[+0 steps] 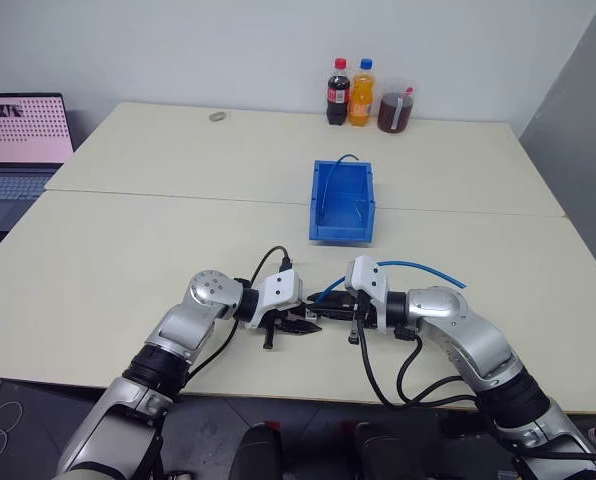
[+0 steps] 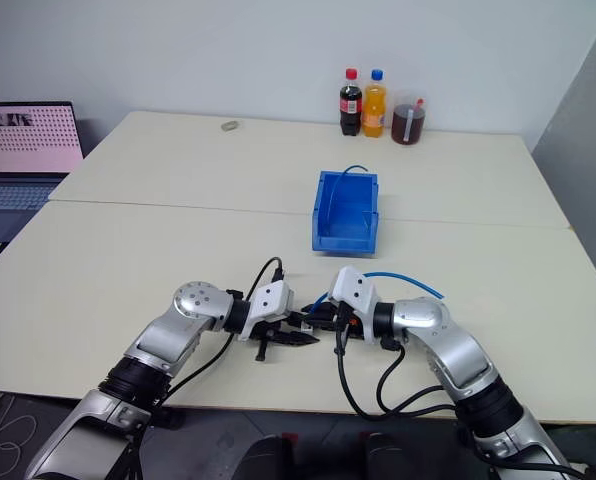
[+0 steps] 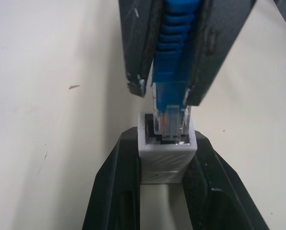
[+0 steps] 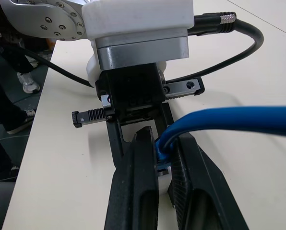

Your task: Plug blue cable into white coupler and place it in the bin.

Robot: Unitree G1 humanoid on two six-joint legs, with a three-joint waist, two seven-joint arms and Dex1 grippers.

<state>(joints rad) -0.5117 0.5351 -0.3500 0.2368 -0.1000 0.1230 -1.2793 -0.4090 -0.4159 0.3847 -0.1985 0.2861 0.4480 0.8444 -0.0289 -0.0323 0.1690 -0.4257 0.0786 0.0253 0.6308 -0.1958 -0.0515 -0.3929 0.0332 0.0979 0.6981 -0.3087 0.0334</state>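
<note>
Left eye view showed a wide cream table (image 1: 128, 260) made of two tops pushed together, with the bin (image 1: 342, 203) standing open near the middle, well beyond the two arms. A laptop (image 1: 18, 150) sat at the table's far left, and two drink bottles (image 1: 363, 95) and a jug of dark liquid stood together at the far edge, with a small flat grey roundish object (image 1: 218, 116) lying further left along that edge.

Near the front edge the left gripper (image 1: 300, 325) and the right gripper (image 1: 328, 312) met tip to tip just above the tabletop. The blue cable (image 1: 428, 268) arched out from behind the right gripper toward the right.

In the left wrist view, the left gripper (image 3: 167, 158) was clamped on the white coupler (image 3: 166, 155), one black finger on each side of the little block. The right gripper (image 3: 169, 91) was closed on the cable's ribbed blue boot, and the clear plug (image 3: 169, 117) sat partly inside the coupler's socket, its gold contacts visible.
</note>
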